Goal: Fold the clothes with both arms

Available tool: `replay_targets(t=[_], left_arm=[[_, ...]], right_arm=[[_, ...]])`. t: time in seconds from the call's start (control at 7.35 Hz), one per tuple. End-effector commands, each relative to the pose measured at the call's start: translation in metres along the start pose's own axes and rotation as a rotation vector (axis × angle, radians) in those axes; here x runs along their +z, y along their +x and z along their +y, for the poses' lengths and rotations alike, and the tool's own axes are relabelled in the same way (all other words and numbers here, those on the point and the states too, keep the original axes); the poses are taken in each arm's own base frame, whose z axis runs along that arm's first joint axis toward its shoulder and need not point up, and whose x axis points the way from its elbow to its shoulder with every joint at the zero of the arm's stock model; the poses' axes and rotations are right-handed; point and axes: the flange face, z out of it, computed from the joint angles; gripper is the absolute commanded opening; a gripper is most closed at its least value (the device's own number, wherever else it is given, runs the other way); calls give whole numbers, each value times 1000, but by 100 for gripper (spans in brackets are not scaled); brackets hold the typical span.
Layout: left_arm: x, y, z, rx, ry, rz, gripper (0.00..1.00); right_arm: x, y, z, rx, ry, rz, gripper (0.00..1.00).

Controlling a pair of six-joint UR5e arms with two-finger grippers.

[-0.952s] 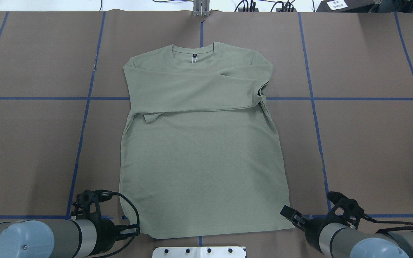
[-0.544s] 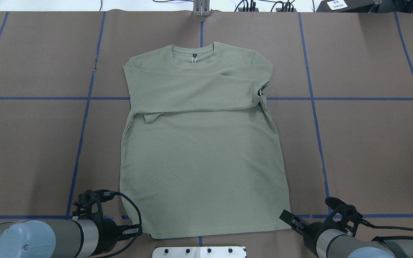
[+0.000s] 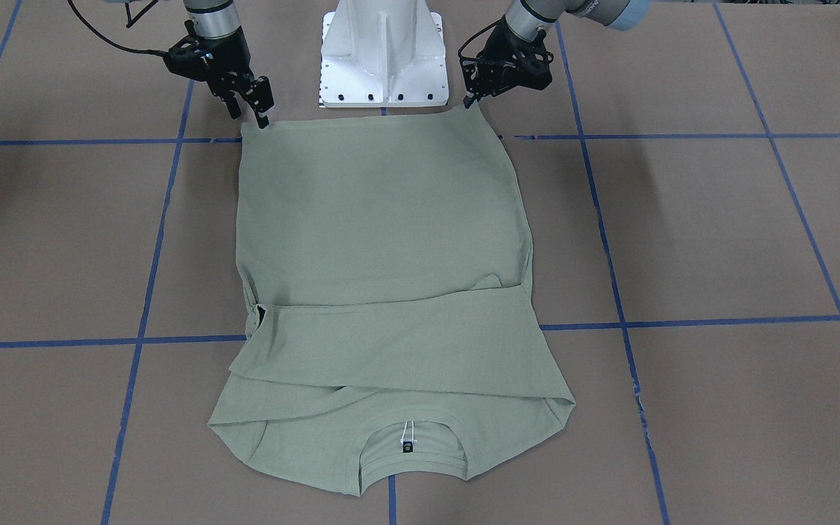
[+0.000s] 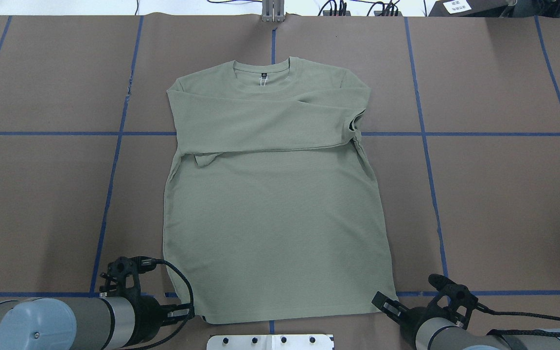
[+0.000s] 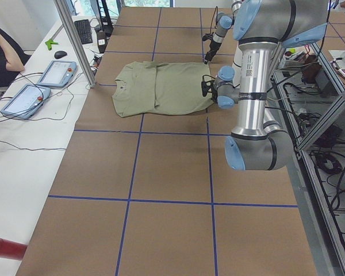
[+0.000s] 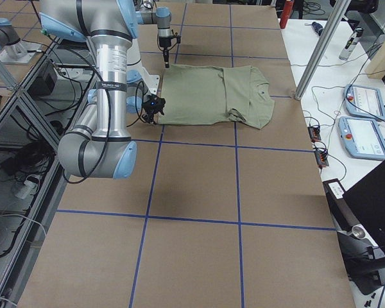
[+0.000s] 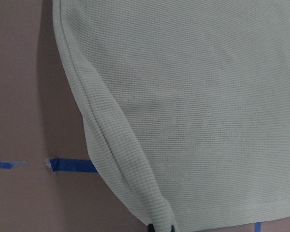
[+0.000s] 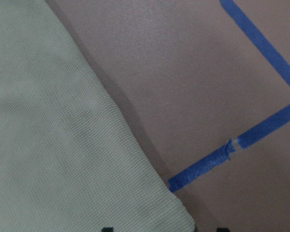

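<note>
The pale sage-green shirt [image 4: 275,218] lies flat on the brown table, neck at the far side and both sleeves folded across the chest; it also shows in the front view [image 3: 383,219]. My left gripper [image 4: 190,313] sits at the hem's near left corner. In the left wrist view the fabric [image 7: 208,96] rises in a ridge into the shut tips of the left gripper [image 7: 162,228]. My right gripper [image 4: 382,304] is at the hem's near right corner. In the right wrist view the right gripper [image 8: 164,229] is open, its tips apart either side of the shirt corner [image 8: 53,145].
The white pedestal base [image 4: 270,341] stands just behind the hem between both arms. Blue tape lines [image 4: 426,133] grid the table. A metal post [image 4: 272,12] stands at the far edge. An operator [image 5: 0,52] and tablets [image 5: 54,72] are at the side bench.
My right gripper has moved back toward the base and down onto the hem's right corner. My left gripper has shifted slightly at the left corner, and the hem edge there looks much the same.
</note>
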Motion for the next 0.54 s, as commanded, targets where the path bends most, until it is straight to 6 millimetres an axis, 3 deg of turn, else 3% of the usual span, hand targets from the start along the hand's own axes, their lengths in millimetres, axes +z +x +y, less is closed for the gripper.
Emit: replay_targets(t=[0.0, 0.41], left_arm=[[0, 0, -1, 0, 3, 0, 0], [-3, 2, -1, -2, 4, 7, 0]], right_arm=[[2, 2, 2, -9, 10, 17, 70], [10, 2, 5, -14, 15, 24, 57]])
